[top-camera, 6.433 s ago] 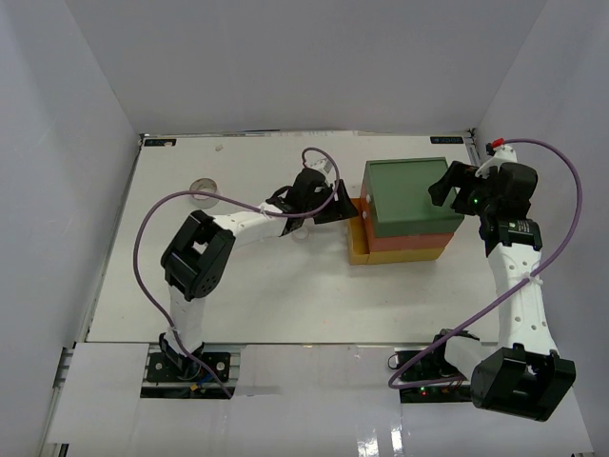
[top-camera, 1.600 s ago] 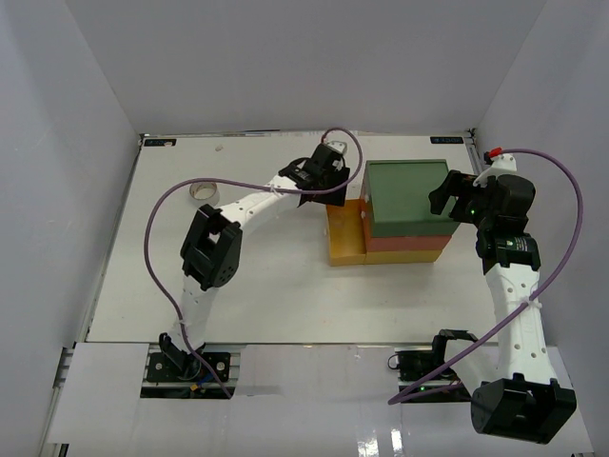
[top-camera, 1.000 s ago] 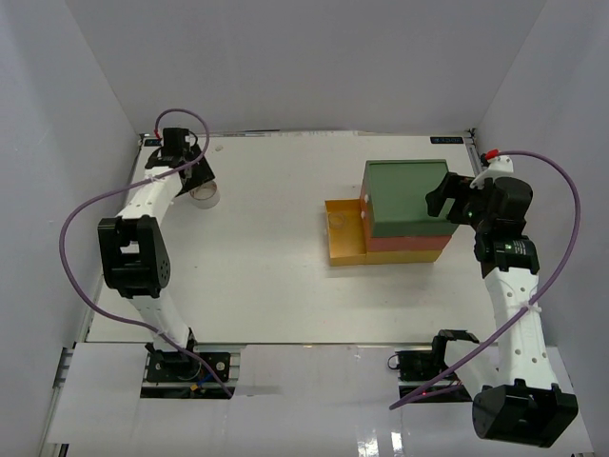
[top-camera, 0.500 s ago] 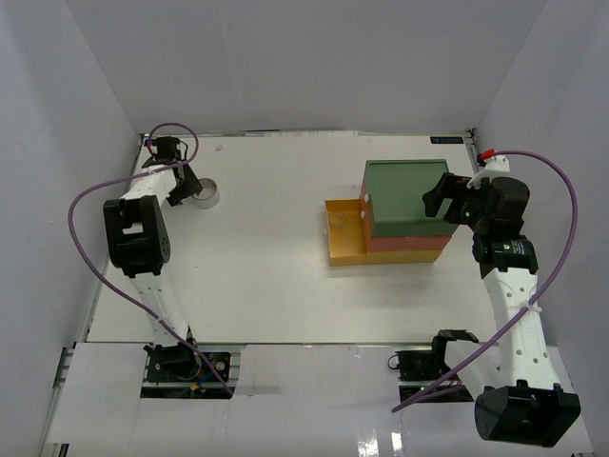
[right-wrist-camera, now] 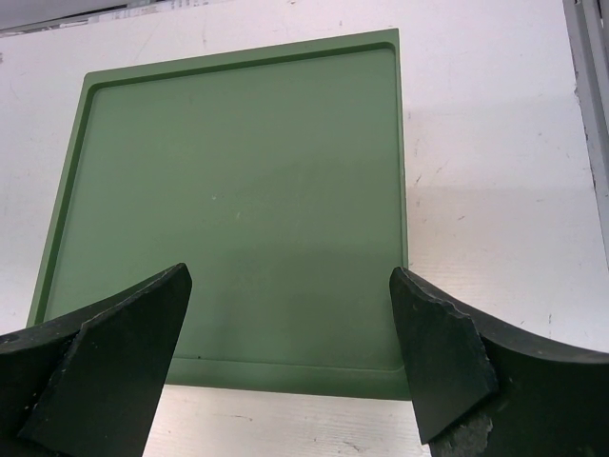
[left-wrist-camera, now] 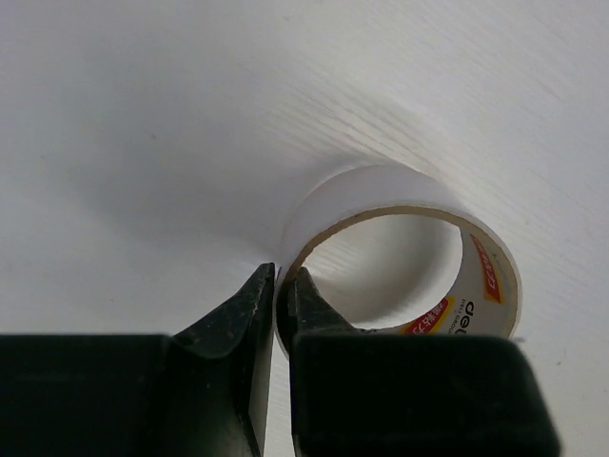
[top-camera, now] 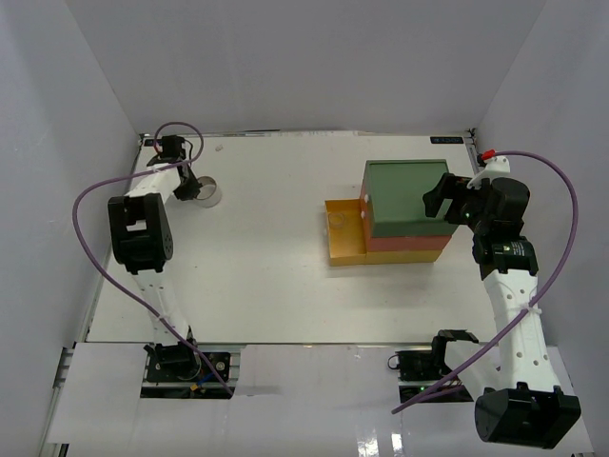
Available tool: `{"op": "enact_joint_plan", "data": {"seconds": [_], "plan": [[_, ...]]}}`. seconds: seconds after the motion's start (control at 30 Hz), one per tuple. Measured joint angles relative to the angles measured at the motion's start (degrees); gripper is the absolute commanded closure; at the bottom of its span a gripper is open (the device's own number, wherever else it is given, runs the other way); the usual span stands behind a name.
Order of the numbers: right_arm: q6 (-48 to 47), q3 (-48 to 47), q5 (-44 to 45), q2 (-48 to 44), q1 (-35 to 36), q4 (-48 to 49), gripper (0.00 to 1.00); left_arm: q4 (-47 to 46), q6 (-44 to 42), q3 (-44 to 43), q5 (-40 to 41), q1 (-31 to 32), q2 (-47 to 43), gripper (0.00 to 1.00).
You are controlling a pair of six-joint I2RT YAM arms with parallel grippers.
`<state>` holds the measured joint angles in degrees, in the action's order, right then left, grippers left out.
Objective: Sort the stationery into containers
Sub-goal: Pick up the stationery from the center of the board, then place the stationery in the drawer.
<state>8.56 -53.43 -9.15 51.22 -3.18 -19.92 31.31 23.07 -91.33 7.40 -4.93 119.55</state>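
Left pincer [left-wrist-camera: 282, 278] has pinched the white tape roll [left-wrist-camera: 371, 190], hole upward, by its wall; right pincer [right-wrist-camera: 290, 281] gapes empty.

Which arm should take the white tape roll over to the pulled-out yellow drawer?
Left. The left gripper pinches the wall of the white tape roll at the far left. The right gripper hangs open over the green top tray, far from the roll, and the yellow drawer sticks out toward the left.

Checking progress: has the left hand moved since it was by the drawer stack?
Yes. The left hand has swung left, away from the drawer stack, and now pinches the wall of the white tape roll.
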Motion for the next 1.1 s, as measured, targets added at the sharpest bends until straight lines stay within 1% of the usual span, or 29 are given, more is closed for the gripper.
{"op": "enact_joint_plan", "data": {"seconds": [0.1,0.17,0.23,0.47,0.53,0.63,0.77,0.97,1.1], "plan": [[0.0,0.0,0.0,0.0,0.0,0.0,0.09,0.0,-0.1,1.0,0.0,2.9,-1.4,0.83],[0.0,0.0,0.0,0.0,0.1,0.0,0.09,0.0,-0.2,1.9,0.2,6.7,-3.2,0.83],[0.0,0.0,0.0,-0.2,0.2,0.0,0.09,0.0,-0.4,2.4,0.0,11.9,-5.5,0.83],[0.0,0.1,0.1,-0.6,0.3,0.3,0.09,-1.2,-1.6,2.8,-0.6,33.2,-12.6,0.81],[0.0,0.3,0.1,-0.7,0.3,0.4,0.09,-1.3,-1.8,2.8,-0.7,38.0,-13.5,0.81],[0.0,0.7,0.1,-0.9,0.3,0.4,0.09,-1.3,-1.9,2.8,-0.7,43.2,-13.8,0.81],[-0.1,0.8,0.2,-1.0,0.3,0.4,0.09,-1.1,-2.0,2.8,-0.3,47.3,-13.8,0.8],[-0.2,0.8,0.4,-1.3,0.3,0.4,0.09,-1.1,-2.0,2.2,-0.3,50.0,-12.7,0.8],[-0.2,0.8,0.4,-1.4,0.3,0.4,0.09,-1.0,-2.0,1.2,-0.3,51.6,-11.0,0.77]]}}
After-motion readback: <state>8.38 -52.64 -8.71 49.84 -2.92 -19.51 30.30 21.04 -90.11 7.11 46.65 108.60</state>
